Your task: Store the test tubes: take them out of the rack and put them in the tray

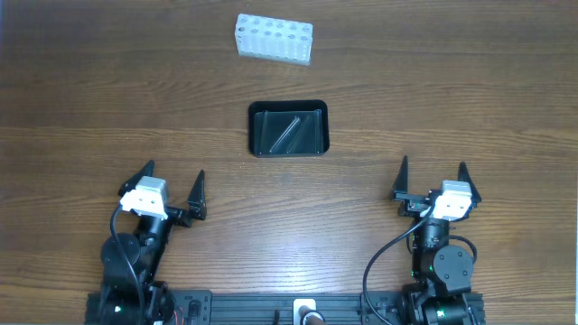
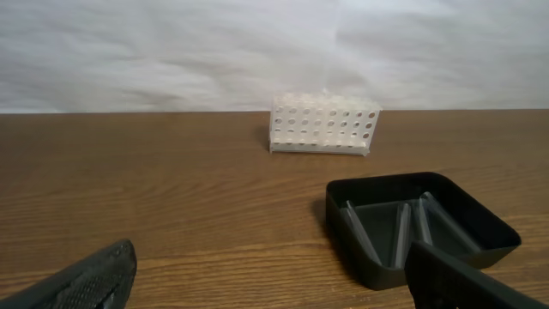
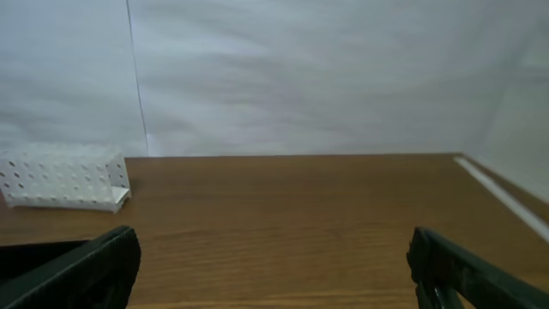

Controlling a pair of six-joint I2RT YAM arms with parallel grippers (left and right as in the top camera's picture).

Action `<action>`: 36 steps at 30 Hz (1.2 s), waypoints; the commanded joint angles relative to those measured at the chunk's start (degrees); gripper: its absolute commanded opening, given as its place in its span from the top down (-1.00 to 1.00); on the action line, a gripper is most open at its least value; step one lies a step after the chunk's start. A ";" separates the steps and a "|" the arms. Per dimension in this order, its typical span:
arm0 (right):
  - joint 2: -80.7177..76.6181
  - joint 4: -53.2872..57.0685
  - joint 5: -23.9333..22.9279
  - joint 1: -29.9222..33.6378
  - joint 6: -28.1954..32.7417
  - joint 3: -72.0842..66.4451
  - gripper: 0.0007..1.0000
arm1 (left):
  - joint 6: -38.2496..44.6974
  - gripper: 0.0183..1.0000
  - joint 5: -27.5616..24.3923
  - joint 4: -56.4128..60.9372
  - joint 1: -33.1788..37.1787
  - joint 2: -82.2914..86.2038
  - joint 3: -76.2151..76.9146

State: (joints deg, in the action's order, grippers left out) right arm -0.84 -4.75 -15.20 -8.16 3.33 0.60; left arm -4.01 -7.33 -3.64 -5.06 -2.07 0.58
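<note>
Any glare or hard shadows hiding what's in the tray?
Top view: even light, soft shadows only; a clear tube shows faintly against the black tray. Left wrist view: tray interior readable, no hot spots on the table. Right wrist view: no glare on the rack.

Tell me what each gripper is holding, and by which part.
Nothing is held: the left gripper and the right gripper are open and empty, short of the tray and rack.

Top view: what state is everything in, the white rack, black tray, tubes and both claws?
Rack: upright on the table, contents unclear.
Tray: upright, holding several tubes.
Test tubes: lying flat in the tray.
Left gripper: open, empty.
Right gripper: open, empty.
</note>
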 commanded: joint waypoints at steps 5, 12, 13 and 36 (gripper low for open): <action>0.52 3.54 16.48 8.15 2.97 -0.31 -0.98 | 1.03 -1.00 -0.76 -0.09 0.35 0.57 -0.26; 0.55 8.98 17.31 8.46 2.36 -0.31 -0.99 | 1.03 -0.99 -0.76 -0.09 0.35 0.57 -0.26; 0.55 9.01 17.31 8.44 2.29 -0.31 -0.99 | 1.03 -0.99 -0.76 -0.09 0.35 0.57 -0.24; 0.50 9.03 17.29 8.46 2.32 -0.31 -0.98 | 1.03 -0.99 -0.76 -0.09 0.35 0.57 -0.24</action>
State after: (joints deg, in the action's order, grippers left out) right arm -0.84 4.12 1.02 -0.03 5.80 0.60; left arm -4.01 -7.33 -3.64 -5.06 -2.07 0.58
